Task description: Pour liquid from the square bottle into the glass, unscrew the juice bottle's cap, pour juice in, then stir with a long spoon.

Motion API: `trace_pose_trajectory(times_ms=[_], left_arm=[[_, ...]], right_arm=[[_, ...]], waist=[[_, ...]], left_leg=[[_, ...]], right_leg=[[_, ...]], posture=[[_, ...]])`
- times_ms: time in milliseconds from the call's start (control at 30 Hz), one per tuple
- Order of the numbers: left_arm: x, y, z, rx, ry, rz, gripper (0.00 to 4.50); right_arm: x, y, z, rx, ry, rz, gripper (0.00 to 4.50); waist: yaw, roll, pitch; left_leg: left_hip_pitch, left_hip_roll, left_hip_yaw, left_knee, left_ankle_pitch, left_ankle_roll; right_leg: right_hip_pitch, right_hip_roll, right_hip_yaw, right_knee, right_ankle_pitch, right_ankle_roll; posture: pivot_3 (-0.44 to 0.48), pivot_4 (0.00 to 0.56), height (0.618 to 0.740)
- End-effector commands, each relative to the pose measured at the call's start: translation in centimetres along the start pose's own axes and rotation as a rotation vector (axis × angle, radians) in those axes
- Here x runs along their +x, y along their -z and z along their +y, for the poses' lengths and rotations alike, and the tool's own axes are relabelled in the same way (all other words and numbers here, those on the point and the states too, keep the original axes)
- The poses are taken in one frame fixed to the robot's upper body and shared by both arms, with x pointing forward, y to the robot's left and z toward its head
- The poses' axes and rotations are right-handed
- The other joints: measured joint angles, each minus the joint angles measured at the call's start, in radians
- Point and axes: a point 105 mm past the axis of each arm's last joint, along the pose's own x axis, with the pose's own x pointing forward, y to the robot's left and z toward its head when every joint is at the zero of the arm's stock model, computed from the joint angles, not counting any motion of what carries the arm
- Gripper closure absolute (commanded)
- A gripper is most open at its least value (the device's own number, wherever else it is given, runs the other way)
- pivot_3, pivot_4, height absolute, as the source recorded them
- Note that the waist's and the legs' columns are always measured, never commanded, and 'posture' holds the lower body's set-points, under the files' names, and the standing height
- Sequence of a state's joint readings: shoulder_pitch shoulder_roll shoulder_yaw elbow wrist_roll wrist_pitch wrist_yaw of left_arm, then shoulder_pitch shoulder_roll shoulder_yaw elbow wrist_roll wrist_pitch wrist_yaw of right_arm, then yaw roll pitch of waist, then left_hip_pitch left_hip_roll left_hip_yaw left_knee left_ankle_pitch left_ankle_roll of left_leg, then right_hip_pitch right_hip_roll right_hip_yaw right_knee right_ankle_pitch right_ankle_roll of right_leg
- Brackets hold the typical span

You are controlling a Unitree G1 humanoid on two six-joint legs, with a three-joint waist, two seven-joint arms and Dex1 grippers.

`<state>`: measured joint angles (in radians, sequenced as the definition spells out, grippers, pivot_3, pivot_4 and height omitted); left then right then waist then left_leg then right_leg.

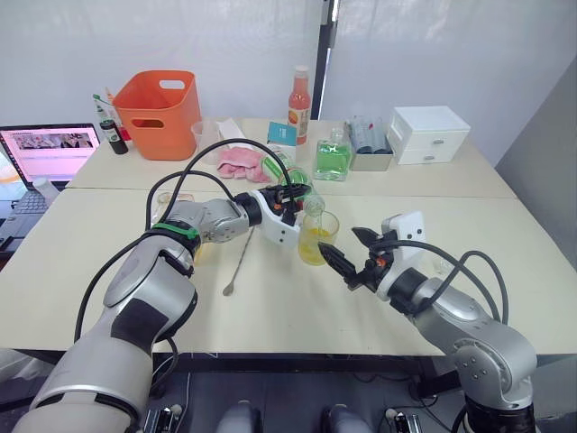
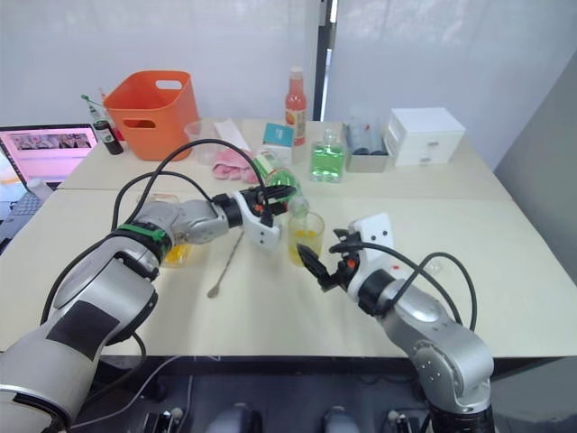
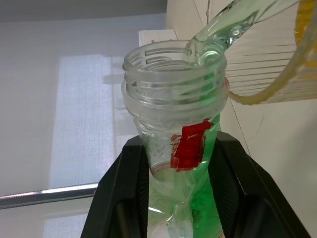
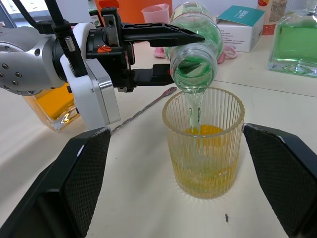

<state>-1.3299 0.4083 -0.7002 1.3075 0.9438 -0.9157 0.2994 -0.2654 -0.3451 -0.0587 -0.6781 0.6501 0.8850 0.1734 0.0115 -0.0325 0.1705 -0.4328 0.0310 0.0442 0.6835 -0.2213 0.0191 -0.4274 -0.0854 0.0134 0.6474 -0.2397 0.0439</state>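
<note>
Juice streams from the tilted juice bottle (image 4: 194, 34), clamped in the left gripper (image 1: 290, 200), into the glass (image 4: 204, 141) on the table (image 1: 451, 225); right gripper (image 1: 347, 255) waits open nearby, so keep the mouth centred over the rim.

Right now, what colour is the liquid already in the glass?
Orange-yellow, in the glass; right wrist view shows it best.

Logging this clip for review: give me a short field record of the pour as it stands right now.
stage: juice pour under way
left hand: shut on the juice bottle, tipped mouth-down over the glass
stream: pale green juice falling into the glass
glass contents: yellow-orange liquid at the bottom
right hand: open, beside the glass, not touching it
long spoon: flat on the table
square bottle: upright behind the left hand
</note>
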Motion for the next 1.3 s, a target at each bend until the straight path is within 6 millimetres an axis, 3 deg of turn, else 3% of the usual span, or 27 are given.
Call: trace_pose_trajectory(times_ms=[33, 400, 600, 767, 1000, 1133, 1300], left_arm=[[0.6, 0.2, 3.4, 0.017, -0.098, -0.004, 3.15], [0.6, 0.3, 3.3, -0.093, -0.098, 0.010, 3.15], [0.3, 0.3, 4.1, -0.307, -0.110, -0.011, 3.15], [-0.9, 1.2, 5.9, -0.525, -0.113, -0.049, 3.15], [-4.0, 3.1, 10.2, -0.862, -0.140, -0.172, 3.15], [-7.4, 3.5, 13.1, -1.078, -0.119, -0.286, 3.15], [-13.1, 1.9, 15.1, -1.288, -0.003, -0.347, 3.15]], right_arm=[[-0.4, -1.4, 0.4, -0.030, -0.010, -0.052, 0.01], [-0.4, -1.4, 0.2, -0.031, -0.006, -0.048, 0.01], [-0.3, -1.3, 0.0, -0.030, -0.002, -0.046, 0.01], [-0.2, -1.3, -0.2, -0.033, -0.003, -0.045, 0.01], [-0.1, -1.7, -0.9, -0.045, -0.013, -0.046, 0.01], [0.1, -2.0, -1.2, -0.054, -0.040, -0.043, 0.01], [0.3, -2.4, -1.7, -0.084, -0.100, -0.028, 0.01]], waist=[[0.000, 0.000, 0.000], [0.000, 0.000, 0.000], [-0.001, 0.000, 0.000], [-0.003, 0.000, 0.000], [-0.009, 0.000, 0.000], [-0.024, 0.000, 0.000], [-0.043, 0.001, 0.000]], left_leg=[[0.000, 0.000, 0.000, 0.000, 0.000, 0.000], [0.000, 0.000, 0.000, 0.000, 0.000, 0.000], [0.000, 0.000, 0.000, 0.000, 0.000, 0.000], [0.000, 0.000, 0.000, 0.000, 0.000, 0.000], [0.000, 0.000, -0.001, 0.001, 0.000, 0.000], [-0.001, 0.000, -0.002, 0.001, 0.000, 0.000], [-0.001, 0.002, -0.006, 0.001, 0.000, 0.000]], right_leg=[[0.000, 0.000, 0.000, 0.000, 0.000, 0.000], [0.000, 0.000, 0.000, 0.000, 0.000, 0.000], [0.000, 0.000, 0.000, 0.000, 0.000, 0.000], [0.000, 0.000, 0.000, 0.000, 0.000, 0.000], [0.000, 0.000, 0.000, 0.000, 0.000, 0.000], [0.000, 0.000, 0.000, 0.001, 0.000, 0.000], [0.000, 0.002, 0.000, 0.003, 0.000, 0.000]], posture=[[0.000, 0.150, 0.715], [0.000, 0.150, 0.715], [0.000, 0.150, 0.715], [0.000, 0.150, 0.715], [0.000, 0.150, 0.715], [0.000, 0.150, 0.715], [0.000, 0.150, 0.715]])
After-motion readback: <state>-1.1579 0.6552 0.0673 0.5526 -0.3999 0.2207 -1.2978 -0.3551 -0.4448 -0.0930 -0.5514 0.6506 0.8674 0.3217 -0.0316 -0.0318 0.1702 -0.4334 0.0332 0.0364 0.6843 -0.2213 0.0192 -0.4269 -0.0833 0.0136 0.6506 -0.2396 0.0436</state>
